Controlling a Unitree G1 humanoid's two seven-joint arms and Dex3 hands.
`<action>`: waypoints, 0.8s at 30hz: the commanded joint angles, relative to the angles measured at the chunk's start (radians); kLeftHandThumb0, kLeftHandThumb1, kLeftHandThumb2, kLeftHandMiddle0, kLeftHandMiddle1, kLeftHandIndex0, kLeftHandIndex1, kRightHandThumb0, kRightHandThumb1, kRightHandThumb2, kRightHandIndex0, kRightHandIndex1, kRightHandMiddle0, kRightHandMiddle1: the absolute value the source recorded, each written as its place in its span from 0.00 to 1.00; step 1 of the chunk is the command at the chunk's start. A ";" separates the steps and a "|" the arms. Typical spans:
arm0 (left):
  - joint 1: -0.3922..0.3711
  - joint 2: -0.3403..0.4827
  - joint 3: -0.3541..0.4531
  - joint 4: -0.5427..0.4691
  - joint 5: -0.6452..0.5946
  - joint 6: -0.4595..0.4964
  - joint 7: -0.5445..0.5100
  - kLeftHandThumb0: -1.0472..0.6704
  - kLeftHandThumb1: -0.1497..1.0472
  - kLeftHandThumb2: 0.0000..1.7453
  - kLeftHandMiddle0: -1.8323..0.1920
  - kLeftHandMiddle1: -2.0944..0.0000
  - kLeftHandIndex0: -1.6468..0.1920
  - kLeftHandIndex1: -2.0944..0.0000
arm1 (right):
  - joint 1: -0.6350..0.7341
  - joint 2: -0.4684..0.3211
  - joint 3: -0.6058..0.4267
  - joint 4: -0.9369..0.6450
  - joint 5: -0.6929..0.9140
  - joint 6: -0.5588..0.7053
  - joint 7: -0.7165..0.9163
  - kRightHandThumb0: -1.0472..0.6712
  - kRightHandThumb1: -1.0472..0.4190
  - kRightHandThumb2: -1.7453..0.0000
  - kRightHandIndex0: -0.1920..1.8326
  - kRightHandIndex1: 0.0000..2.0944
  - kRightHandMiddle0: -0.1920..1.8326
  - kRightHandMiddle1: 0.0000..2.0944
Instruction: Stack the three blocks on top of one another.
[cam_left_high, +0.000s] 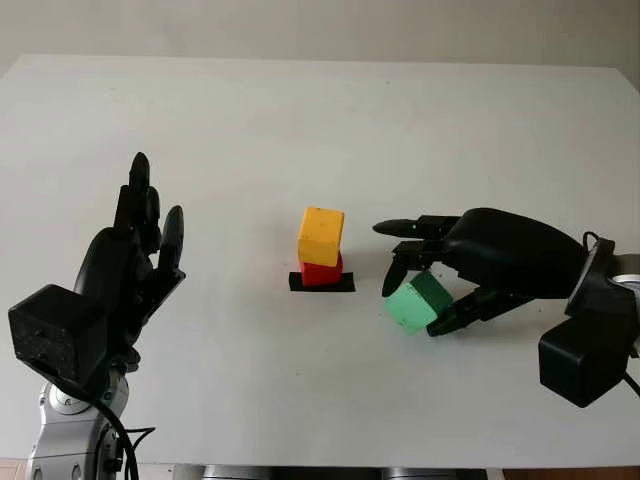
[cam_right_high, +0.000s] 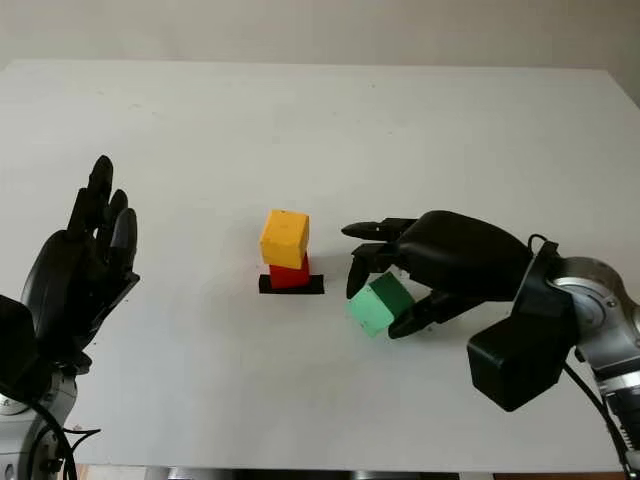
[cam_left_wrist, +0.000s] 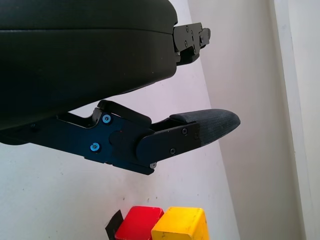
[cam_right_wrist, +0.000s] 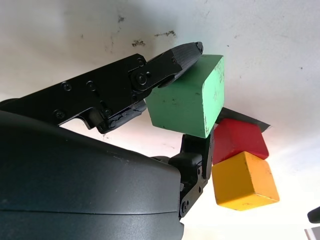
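Note:
A yellow block (cam_left_high: 321, 236) sits on a red block (cam_left_high: 321, 271), which stands on a black square mark (cam_left_high: 322, 283) at the middle of the white table (cam_left_high: 320, 120). Just right of this stack, my right hand (cam_left_high: 432, 270) is shut on a green block (cam_left_high: 418, 302), held tilted just above the table; the right wrist view shows the green block (cam_right_wrist: 187, 97) pinched between the fingers (cam_right_wrist: 170, 62), with the red block (cam_right_wrist: 237, 140) and yellow block (cam_right_wrist: 245, 180) beyond it. My left hand (cam_left_high: 135, 245) is open, raised at the left, well away from the stack.
The table's near edge (cam_left_high: 320, 465) runs along the bottom, and a pale wall (cam_left_high: 320, 30) rises behind its far edge. In the left wrist view, the red block (cam_left_wrist: 139, 225) and yellow block (cam_left_wrist: 181, 226) show beyond the hand.

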 joint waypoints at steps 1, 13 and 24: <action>-0.005 0.008 -0.001 0.003 -0.002 -0.008 -0.002 0.22 1.00 0.37 0.99 0.98 0.99 0.98 | 0.008 -0.002 -0.018 -0.024 0.012 0.007 0.005 0.37 0.08 0.97 0.23 0.03 0.33 0.60; 0.006 -0.010 -0.024 -0.008 0.021 -0.010 0.020 0.22 1.00 0.37 0.98 0.97 0.98 0.97 | -0.141 -0.004 -0.062 0.062 0.046 0.055 0.026 0.38 0.08 0.97 0.24 0.04 0.33 0.59; 0.014 -0.034 -0.050 -0.009 0.044 -0.014 0.047 0.22 1.00 0.37 1.00 0.98 0.99 0.98 | -0.183 0.122 -0.165 -0.069 0.362 0.582 0.067 0.40 0.09 0.97 0.21 0.02 0.30 0.65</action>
